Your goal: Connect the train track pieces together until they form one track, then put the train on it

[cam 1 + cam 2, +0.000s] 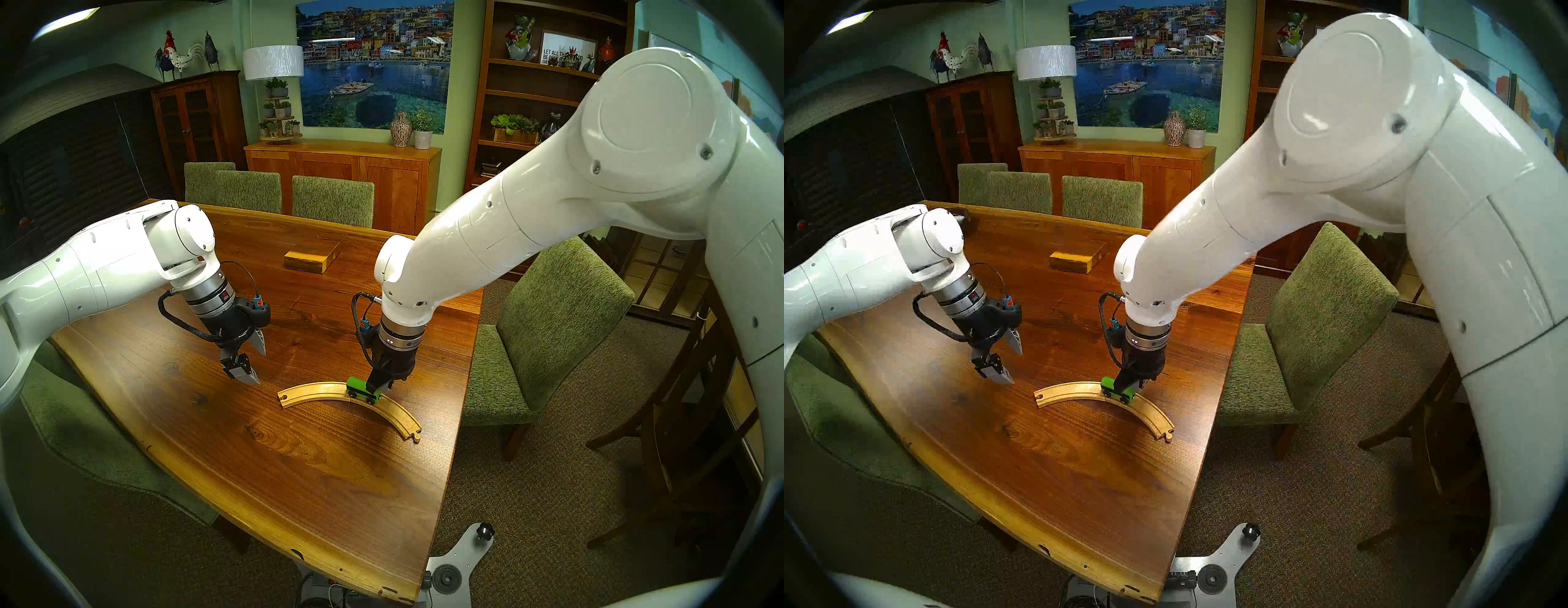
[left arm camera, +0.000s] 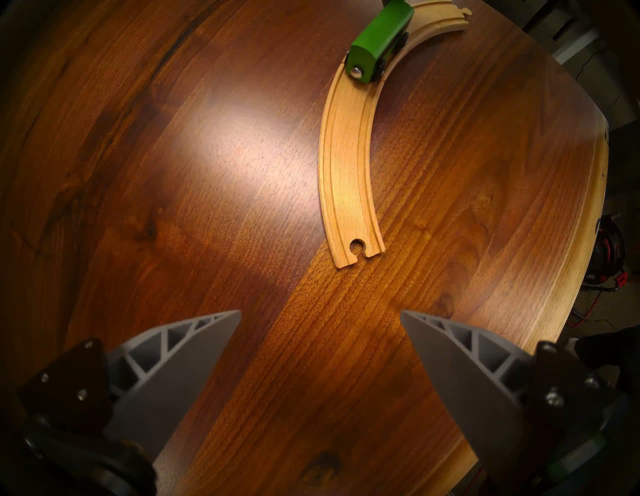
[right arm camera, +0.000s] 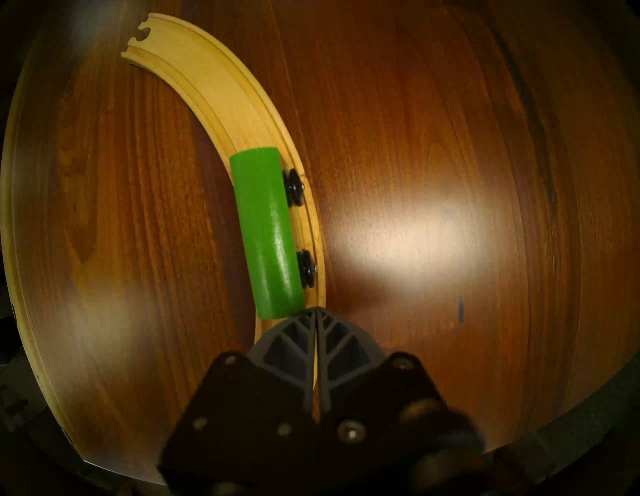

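A dark wooden table (image 1: 178,407) holds a pale curved wooden track (image 1: 314,389), two grooved pieces joined into one arc near the table's right edge; a small green train (image 1: 361,389) sits on the arc's middle, over the joint; the right gripper (image 1: 384,387) points down just behind the train, its fingers pressed together with nothing between them, tips at the train's rear end; the left gripper (image 1: 254,361) hangs above bare table left of the track, fingers spread wide and empty; a yellow-brown wooden box (image 1: 312,256) lies farther back.

Glossy white jointed arms (image 1: 530,220), silver wrist rings, black cable loops, grey ribbed fingers (image 2: 180,360), black screwed mounts
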Controlling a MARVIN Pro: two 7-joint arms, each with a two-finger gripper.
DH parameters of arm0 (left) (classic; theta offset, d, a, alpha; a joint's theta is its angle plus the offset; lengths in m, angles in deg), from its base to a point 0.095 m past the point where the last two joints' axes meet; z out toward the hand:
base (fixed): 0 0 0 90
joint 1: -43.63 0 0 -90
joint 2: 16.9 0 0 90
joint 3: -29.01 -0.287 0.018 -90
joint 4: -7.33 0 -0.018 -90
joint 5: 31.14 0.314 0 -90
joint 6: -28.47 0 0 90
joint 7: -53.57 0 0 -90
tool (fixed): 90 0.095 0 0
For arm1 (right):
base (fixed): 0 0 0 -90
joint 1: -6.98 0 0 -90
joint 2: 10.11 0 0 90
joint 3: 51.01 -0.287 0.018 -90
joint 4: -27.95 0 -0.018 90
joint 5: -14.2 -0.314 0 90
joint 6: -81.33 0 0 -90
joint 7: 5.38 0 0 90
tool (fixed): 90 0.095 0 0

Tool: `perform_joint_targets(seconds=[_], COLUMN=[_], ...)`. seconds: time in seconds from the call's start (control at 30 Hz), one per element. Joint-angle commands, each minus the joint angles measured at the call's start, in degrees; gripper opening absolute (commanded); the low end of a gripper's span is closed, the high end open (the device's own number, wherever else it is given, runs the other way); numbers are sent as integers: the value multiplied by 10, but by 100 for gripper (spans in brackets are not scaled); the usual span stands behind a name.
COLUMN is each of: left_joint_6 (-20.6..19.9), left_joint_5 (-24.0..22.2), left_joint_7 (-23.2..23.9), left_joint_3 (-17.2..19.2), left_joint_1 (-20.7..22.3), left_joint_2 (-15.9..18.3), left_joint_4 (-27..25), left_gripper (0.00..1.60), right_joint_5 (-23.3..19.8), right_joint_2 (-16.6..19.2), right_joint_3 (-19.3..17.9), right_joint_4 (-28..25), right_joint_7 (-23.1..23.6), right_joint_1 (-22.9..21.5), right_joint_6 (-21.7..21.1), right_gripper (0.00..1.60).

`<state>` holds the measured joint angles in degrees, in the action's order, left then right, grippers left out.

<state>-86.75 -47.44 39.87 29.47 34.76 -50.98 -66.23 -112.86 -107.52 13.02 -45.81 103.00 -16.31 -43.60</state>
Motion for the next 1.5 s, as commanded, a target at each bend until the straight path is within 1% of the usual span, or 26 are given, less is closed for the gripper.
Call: perform_joint_targets(seconds=[0.0, 0.27, 0.3, 0.33, 0.47, 0.7, 0.87, 0.93, 1.03, 1.07, 1.1, 1.13, 1.17, 1.2, 1.23, 1.27, 1.47], left_joint_6=[1, 1, 1, 1, 1, 1, 1, 1, 1, 1, 1, 1, 1, 1, 1, 1, 1], left_joint_5=[0, 1, 1, 1, 1, 1, 1, 1, 1, 1, 0, 0, 0, 0, 0, 0, 0], left_joint_7=[-2, -1, -1, -1, -1, -1, -1, -1, -1, -2, -2, -2, -2, -2, -2, -2, -2], left_joint_3=[14, 14, 14, 14, 14, 14, 14, 14, 14, 14, 14, 14, 14, 14, 14, 14, 14], left_joint_1=[20, 20, 20, 20, 20, 20, 20, 20, 20, 20, 20, 20, 19, 19, 19, 19, 19], left_joint_2=[1, 1, 1, 1, 1, 1, 1, 1, 1, 1, 1, 1, 1, 1, 1, 1, 1], left_joint_4=[0, 0, 0, 0, 0, 0, 0, 0, 0, 0, 0, 0, 0, 0, 0, 0, 0], left_gripper=[160, 160, 160, 160, 160, 160, 160, 160, 160, 160, 160, 160, 160, 160, 160, 160, 160], right_joint_5=[18, 46, 46, 58, 78, 99, 101, 98, 94, 102, 97, 100, 107, 102, 102, 109, 114], right_joint_2=[-26, -47, -47, -56, -68, -77, -79, -73, -59, -53, -50, -45, -38, -35, -30, -22, 2], right_joint_3=[-9, -8, -8, -7, -6, -5, -5, -3, 0, -6, 2, 1, -4, 2, 3, -3, -5], right_joint_4=[61, 126, 126, 150, 190, 217, 213, 192, 163, 169, 150, 145, 155, 136, 128, 137, 90], right_joint_7=[34, 88, 88, 108, 145, 181, 184, 179, 174, 175, 174, 174, 174, 174, 173, 172, 163], right_joint_1=[3, 32, 32, 45, 67, 81, 73, 57, 30, 35, 16, 12, 21, 4, -3, 8, -29], right_joint_6=[-24, -38, -38, -39, -38, -33, -41, -50, -65, -74, -76, -80, -90, -89, -95, -101, -115], right_gripper=[0, 0, 0, 0, 0, 0, 0, 0, 0, 0, 0, 0, 0, 0, 0, 0, 0])
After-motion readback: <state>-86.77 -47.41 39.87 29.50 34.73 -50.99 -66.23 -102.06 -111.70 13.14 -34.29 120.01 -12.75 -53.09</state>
